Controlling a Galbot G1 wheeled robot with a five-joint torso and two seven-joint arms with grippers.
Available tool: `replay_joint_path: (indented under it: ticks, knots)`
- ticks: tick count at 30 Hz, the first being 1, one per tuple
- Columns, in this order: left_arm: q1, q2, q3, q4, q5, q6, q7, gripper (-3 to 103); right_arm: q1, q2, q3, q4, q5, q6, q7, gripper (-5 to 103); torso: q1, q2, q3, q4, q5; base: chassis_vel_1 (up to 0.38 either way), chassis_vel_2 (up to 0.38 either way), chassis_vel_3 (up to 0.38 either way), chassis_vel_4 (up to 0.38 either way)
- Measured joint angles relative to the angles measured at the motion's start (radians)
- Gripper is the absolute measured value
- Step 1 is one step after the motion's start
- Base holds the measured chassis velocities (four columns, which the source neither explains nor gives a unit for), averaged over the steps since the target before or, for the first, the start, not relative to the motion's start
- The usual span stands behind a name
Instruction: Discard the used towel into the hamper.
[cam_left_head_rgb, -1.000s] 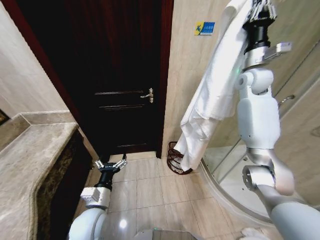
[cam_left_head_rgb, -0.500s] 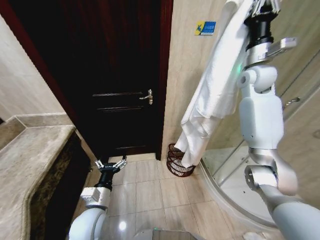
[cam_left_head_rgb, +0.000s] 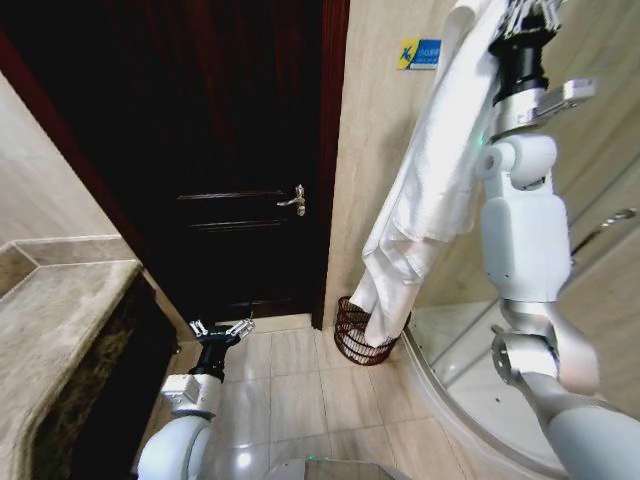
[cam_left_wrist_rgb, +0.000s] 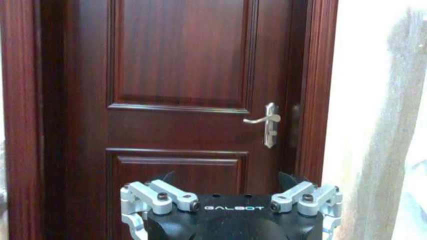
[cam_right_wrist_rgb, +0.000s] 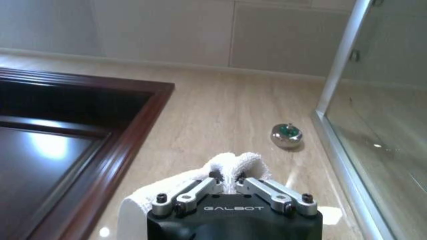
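A long white towel (cam_left_head_rgb: 425, 190) hangs from my right gripper (cam_left_head_rgb: 527, 10), which is raised high at the top right and shut on the towel's upper end (cam_right_wrist_rgb: 230, 167). The towel's lower end dangles just over the hamper (cam_left_head_rgb: 362, 332), a small dark reddish-brown wire basket standing on the floor tiles against the wall beside the door frame. My left gripper (cam_left_head_rgb: 220, 328) is held low over the floor at the lower left, open and holding nothing, pointing at the door.
A dark wooden door (cam_left_head_rgb: 240, 160) with a metal lever handle (cam_left_wrist_rgb: 265, 120) is shut ahead. A stone counter (cam_left_head_rgb: 50, 330) runs along the left. A curved glass shower enclosure (cam_left_head_rgb: 470, 350) stands to the right, behind my right arm.
The head view has shifted, so the hamper now sits slightly further right and lower in it, and the door slightly further left and lower. The towel still hangs from the raised right gripper; the left arm is unchanged.
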Motion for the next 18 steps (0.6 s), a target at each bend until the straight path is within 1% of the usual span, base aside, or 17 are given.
replay_joint_path:
  ticks: [2,7,10,12,13,14,16,18]
  knots:
    - [0.0,0.0,0.0,0.0,0.0,0.0,0.0,100,0.028,0.0,-0.005,-0.018,0.0,0.001,-0.002,4,0.0,0.0,0.0,-0.0002,-0.0002,-0.154,0.129,0.116,-0.126]
    - [0.0,0.0,0.0,0.0,0.0,0.0,0.0,100,0.087,-0.008,-0.018,-0.049,0.008,0.006,-0.008,4,0.0,0.0,0.0,0.0003,-0.001,-0.149,0.151,0.152,-0.135]
    - [0.0,0.0,0.0,0.0,0.0,0.0,0.0,100,0.098,-0.014,-0.021,-0.055,0.012,0.008,-0.009,4,0.0,0.0,0.0,0.0003,-0.0005,-0.142,0.167,0.148,-0.139]
    - [0.0,0.0,0.0,0.0,0.0,0.0,0.0,100,0.065,-0.021,-0.012,-0.026,0.013,-0.001,-0.005,4,0.0,0.0,0.0,0.0003,-0.0017,-0.129,0.125,0.124,-0.116]
    - [0.0,0.0,0.0,0.0,0.0,0.0,0.0,100,0.065,-0.021,-0.012,-0.026,0.013,-0.001,-0.005,4,0.0,0.0,0.0,0.0003,-0.0017,-0.129,0.097,0.1,-0.116]
    - [0.0,0.0,0.0,0.0,0.0,0.0,0.0,100,0.039,-0.023,-0.004,-0.005,0.013,-0.009,-0.001,4,0.001,0.0,0.0,0.0,-0.0004,-0.107,0.097,0.1,-0.069]
    - [0.0,0.0,0.0,0.0,0.0,0.0,0.0,100,-0.02,-0.029,0.013,0.044,0.014,-0.026,0.009,4,0.001,0.0,0.0,0.0,0.0008,-0.078,0.062,0.03,-0.045]
    - [0.0,0.0,0.0,0.0,0.0,0.0,0.0,100,-0.063,-0.033,0.027,0.079,0.014,-0.032,0.013,4,0.0,0.0,0.0,0.0,-0.0001,0.0,0.0,0.0,0.0]
